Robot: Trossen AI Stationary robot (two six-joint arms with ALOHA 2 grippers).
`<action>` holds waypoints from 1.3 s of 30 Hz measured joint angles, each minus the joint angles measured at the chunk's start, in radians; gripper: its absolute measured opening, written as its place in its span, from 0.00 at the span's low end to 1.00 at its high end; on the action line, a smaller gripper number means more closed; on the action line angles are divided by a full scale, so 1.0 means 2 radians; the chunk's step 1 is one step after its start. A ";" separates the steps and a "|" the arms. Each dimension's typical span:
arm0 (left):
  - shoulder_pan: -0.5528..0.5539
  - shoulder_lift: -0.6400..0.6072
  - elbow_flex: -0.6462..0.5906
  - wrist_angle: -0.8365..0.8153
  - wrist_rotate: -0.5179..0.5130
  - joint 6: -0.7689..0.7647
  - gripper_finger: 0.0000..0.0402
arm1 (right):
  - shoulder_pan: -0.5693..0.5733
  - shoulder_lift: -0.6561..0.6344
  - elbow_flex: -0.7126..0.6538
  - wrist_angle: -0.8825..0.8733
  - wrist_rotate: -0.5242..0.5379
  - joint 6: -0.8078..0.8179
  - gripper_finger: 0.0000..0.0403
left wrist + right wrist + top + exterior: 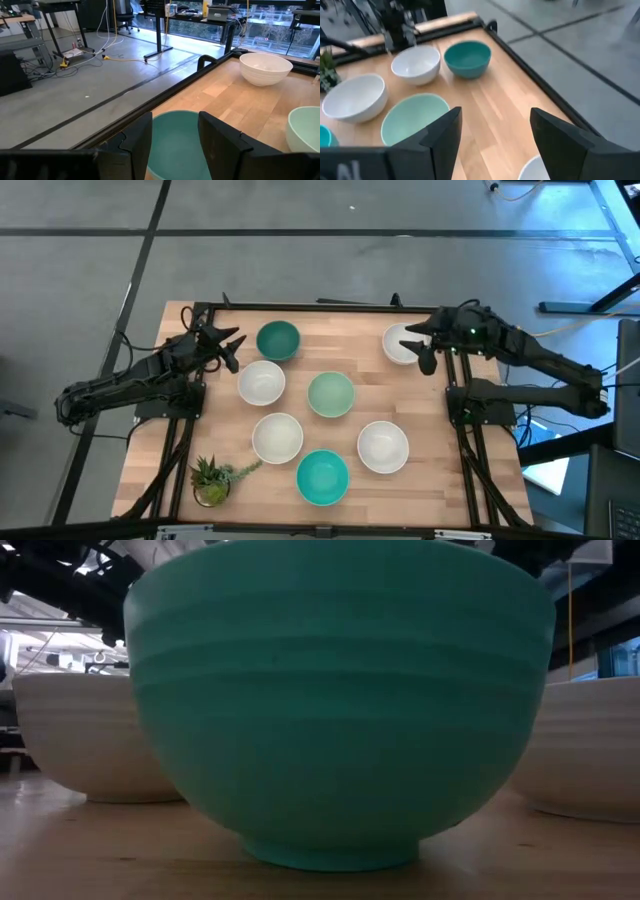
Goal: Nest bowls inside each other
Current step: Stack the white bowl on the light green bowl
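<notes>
Seven bowls stand apart on their bases on the wooden table. At the far side are the dark teal bowl and a white bowl. A white bowl, the pale mint bowl, two more white bowls and the turquoise bowl lie nearer. My left gripper is open just left of the teal bowl, pointing at it. My right gripper is open over the far white bowl's right rim.
A small potted plant stands at the near left corner. A black frame edges the table's far side and runs along both side edges. Bare wood lies between the far white bowl and the teal bowl.
</notes>
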 joint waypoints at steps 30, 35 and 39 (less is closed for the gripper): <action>0.000 0.000 0.000 -0.002 0.000 0.000 0.38 | 0.000 0.262 0.041 -0.167 0.069 -0.012 0.58; 0.000 0.000 0.000 -0.002 0.000 0.000 0.38 | -0.011 0.288 0.041 -0.136 0.069 -0.035 0.58; 0.000 0.000 0.000 -0.003 0.000 0.000 0.38 | -0.032 0.301 0.041 -0.129 0.069 -0.051 0.58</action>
